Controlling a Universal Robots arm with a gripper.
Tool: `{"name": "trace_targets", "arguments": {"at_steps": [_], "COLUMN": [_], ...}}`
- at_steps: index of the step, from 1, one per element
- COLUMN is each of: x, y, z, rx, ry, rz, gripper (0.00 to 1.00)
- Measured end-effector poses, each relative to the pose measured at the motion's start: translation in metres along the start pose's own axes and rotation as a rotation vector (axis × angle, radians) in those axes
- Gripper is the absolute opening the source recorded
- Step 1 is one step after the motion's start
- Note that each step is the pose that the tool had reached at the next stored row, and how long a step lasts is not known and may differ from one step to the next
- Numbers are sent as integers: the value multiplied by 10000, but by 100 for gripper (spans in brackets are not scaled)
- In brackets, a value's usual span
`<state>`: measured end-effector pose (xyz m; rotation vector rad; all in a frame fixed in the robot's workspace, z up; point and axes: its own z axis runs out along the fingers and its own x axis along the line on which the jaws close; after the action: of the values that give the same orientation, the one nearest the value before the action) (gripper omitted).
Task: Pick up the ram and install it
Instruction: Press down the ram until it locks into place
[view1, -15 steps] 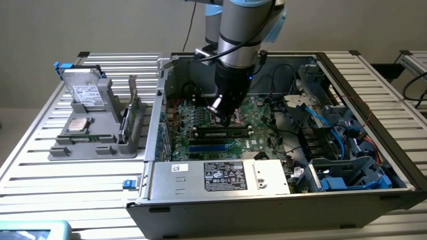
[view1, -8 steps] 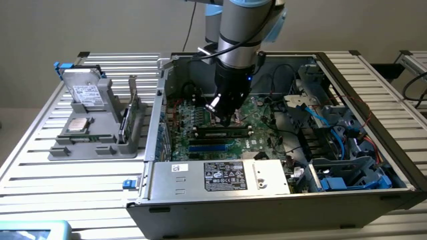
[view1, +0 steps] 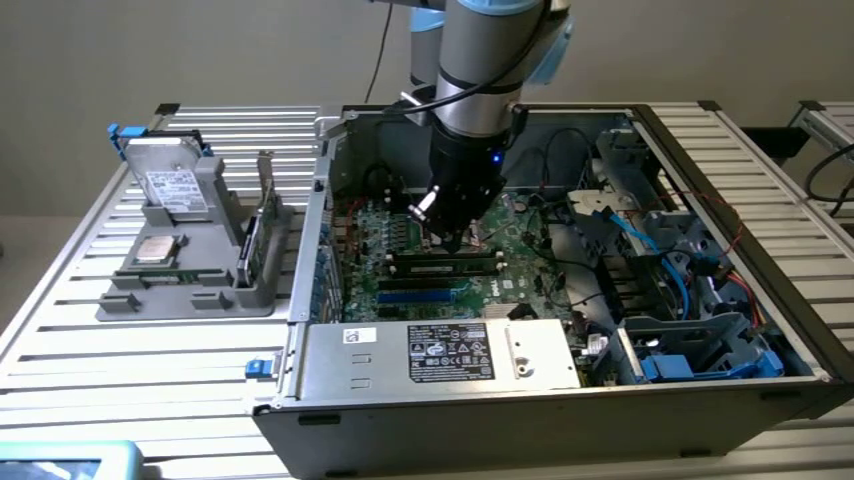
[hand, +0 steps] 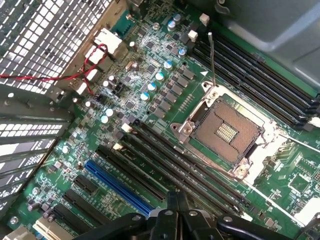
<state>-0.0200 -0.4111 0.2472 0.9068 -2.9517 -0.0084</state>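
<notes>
Closest to the lens, the black two-finger gripper (hand: 177, 212) shows its fingers (hand: 184, 205) pressed together, holding nothing. Its grey Universal Robots arm (view1: 487, 60) reaches straight down into the open grey computer case (view1: 534, 410), fingertips just above the green motherboard (hand: 150, 100). Directly below lies the slim dark-green ram stick (view1: 445, 267), seated in a black slot, its long axis running across the exterior view.

Cables (view1: 574, 215) beside open motherboard (view1: 400, 235)
</notes>
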Motion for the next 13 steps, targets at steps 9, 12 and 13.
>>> {"name": "trace_targets", "arguments": {"at_steps": [9,12,13], "x": [0,0,0], "y": [0,-1,0], "z": [0,-1,-1], "rx": [255,296,299], "ry": [-145,-139,-138], "rz": [814,1140,1271], "gripper": [11,11,11]}}
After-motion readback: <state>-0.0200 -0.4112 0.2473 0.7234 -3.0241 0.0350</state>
